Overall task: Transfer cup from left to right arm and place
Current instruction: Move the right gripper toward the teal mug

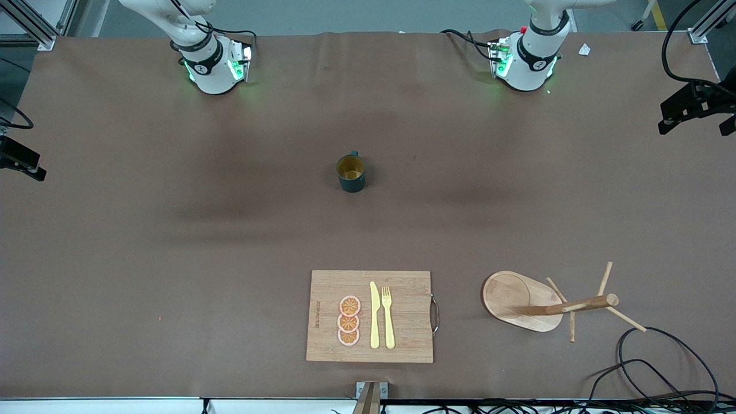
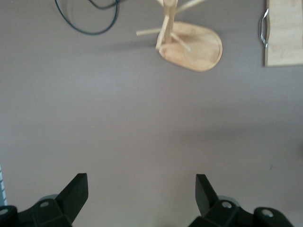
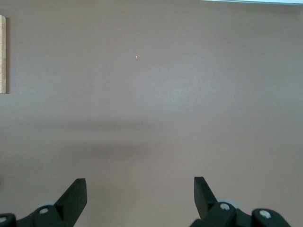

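Observation:
A small dark teal cup (image 1: 351, 172) with a tan inside stands upright in the middle of the brown table, its handle turned toward the robot bases. Neither wrist view shows it. My left gripper (image 2: 142, 189) hangs open over bare table, nothing between its fingers. Open too is my right gripper (image 3: 140, 191), over bare table with nothing in it. In the front view the two arm bases show, and both hands are at the side edges of that view.
A wooden cutting board (image 1: 402, 339) with a yellow knife, a fork and orange slices lies near the front camera. Beside it, toward the left arm's end, stands a wooden mug tree (image 1: 537, 302) on an oval base. Black cables (image 1: 661, 368) lie at that corner.

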